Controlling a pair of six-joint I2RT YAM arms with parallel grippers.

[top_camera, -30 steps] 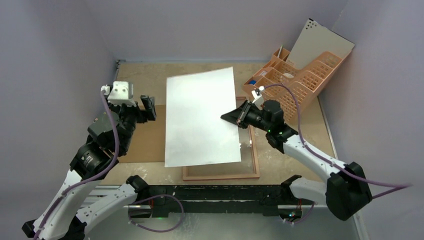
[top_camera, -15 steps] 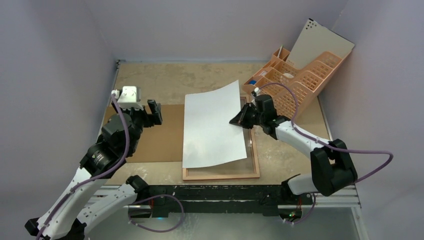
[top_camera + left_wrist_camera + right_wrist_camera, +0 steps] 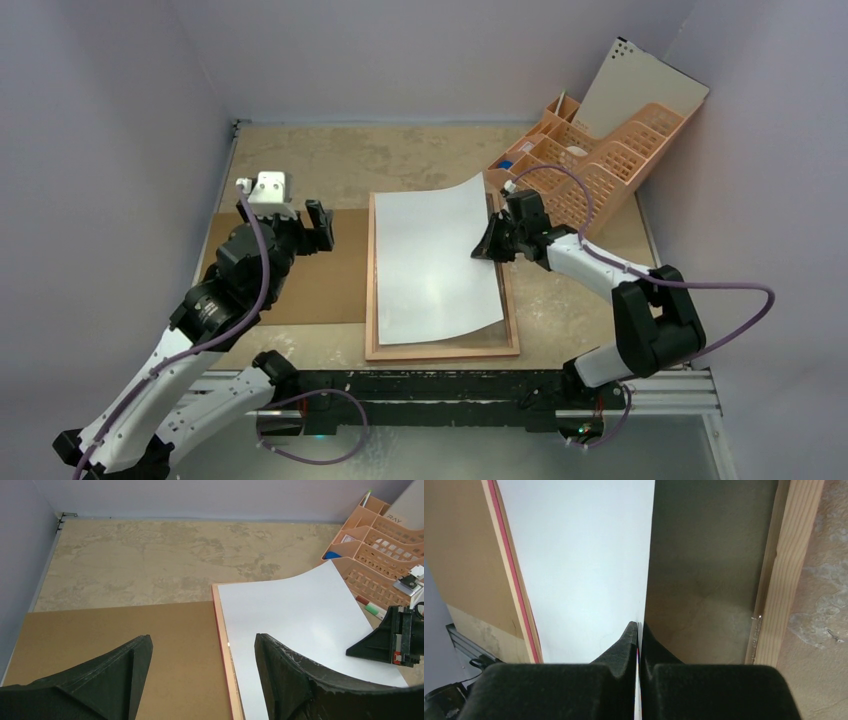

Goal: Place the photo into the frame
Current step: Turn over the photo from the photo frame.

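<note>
Lilac walls (image 3: 400, 50) close in a mottled tan tabletop (image 3: 330, 160) on three sides. At the left, a flat plain brown backing board (image 3: 335, 285) lies on the tabletop. The left arm's black two-finger tool (image 3: 200, 647) hovers above this board with its fingers spread wide apart, and nothing is between them.

Just right of the board, touching its edge, lies the large thin rectangular picture frame (image 3: 440, 351). Its pale peach-wood reverse faces up, and a line of bright pink shows along its left side. The large rectangular photo (image 3: 430, 260) rests inside the frame with its plain white back up. Its left edge sits against the frame's left rail. Its right edge curls upward off the frame, leaving a dark strip of the opening uncovered before the right rail.

The right arm's black tool (image 3: 488, 243) is clamped tight on that raised right edge, fingers pressed together on the sheet.

Farther right, at the back corner, stands a peach plastic lattice desk organiser (image 3: 600, 165).
</note>
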